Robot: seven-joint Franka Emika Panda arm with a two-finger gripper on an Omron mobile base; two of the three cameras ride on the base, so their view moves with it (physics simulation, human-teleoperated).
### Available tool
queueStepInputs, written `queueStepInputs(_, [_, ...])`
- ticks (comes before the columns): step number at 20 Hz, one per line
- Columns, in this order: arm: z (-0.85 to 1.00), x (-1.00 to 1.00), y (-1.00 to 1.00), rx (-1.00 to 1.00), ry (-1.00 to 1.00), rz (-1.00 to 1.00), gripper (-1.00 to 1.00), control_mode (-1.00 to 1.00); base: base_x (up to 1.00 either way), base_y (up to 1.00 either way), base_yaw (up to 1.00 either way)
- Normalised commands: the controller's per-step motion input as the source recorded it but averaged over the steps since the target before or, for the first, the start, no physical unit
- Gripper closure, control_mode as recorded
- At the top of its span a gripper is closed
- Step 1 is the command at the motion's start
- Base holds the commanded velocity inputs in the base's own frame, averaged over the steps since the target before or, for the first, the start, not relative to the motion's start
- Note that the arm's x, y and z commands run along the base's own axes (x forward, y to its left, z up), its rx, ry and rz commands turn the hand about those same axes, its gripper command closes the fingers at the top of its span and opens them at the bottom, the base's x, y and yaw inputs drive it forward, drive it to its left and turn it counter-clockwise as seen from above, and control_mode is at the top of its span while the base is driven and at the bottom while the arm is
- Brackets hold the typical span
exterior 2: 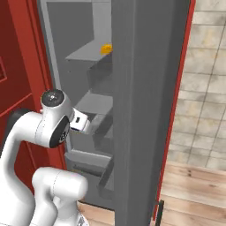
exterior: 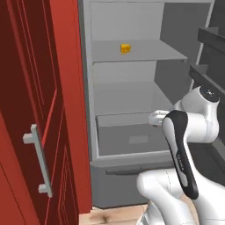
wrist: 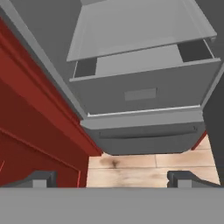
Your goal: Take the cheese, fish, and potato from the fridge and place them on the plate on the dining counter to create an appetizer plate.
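Note:
The fridge [exterior: 132, 94] stands open, with grey shelves and a lower drawer [wrist: 144, 94]. A small orange-yellow cheese [exterior: 125, 48] wedge lies on the upper shelf, and the right base view catches it beside the edge of the open fridge door. My gripper [wrist: 113, 180] is open with nothing between its fingertips. It hangs in front of the fridge at drawer height, well below the cheese, looking down at the drawer front and the floor. The fish, potato, plate and dining counter are out of view.
A red cabinet door with a grey handle [exterior: 38, 160] stands close on the left. The open grey fridge door [exterior 2: 141, 110] rises on the right. Wooden floor [wrist: 144, 168] lies below the drawer. A tiled wall [exterior 2: 203, 66] is beyond the door.

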Motion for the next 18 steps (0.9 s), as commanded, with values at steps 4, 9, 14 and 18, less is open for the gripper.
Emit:
queueStepInputs(4, [0.0,0.0,0.0,0.0,0.0,0.0,-1.0,1.0,0.94,0.3,-0.27])
queueStepInputs(9, [0.0,0.0,0.0,0.0,0.0,0.0,-1.0,1.0,0.9,0.22,-0.24])
queueStepInputs(14, [0.0,0.0,0.0,0.0,0.0,0.0,-1.0,1.0,0.5,0.04,-0.12])
queueStepInputs(18, [0.0,0.0,0.01,0.0,0.0,0.01,-1.0,-1.0,0.06,0.01,0.0])
